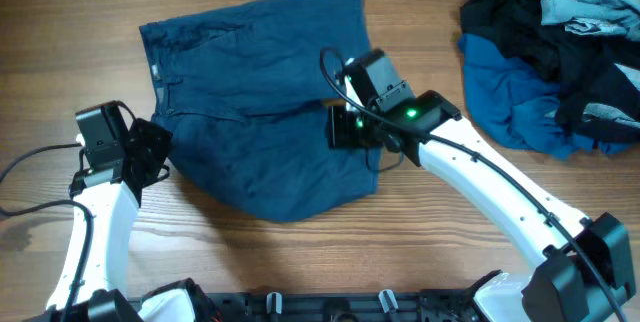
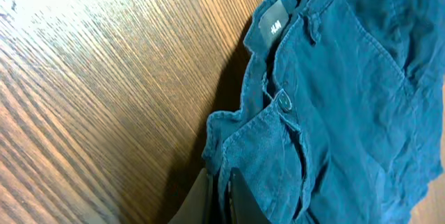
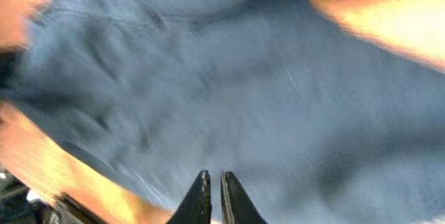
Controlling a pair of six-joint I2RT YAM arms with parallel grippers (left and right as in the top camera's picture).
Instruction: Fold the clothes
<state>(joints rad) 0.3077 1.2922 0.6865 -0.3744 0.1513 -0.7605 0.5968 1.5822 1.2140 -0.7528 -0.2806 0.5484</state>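
Left gripper (image 2: 221, 190) clenched on shorts (image 1: 255, 82) waistband edge; tips hidden overhead. Right gripper (image 3: 214, 182) fingers nearly together, view blurred, pinch unclear. Shorts mid-table (image 1: 60, 22), long axis left-right, waistband left, legs right. Clothes pile (image 1: 560, 52) far right, cropped.

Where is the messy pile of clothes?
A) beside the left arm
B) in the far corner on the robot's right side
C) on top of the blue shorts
B: the pile sits in the far right corner of the table, apart from the spread shorts.
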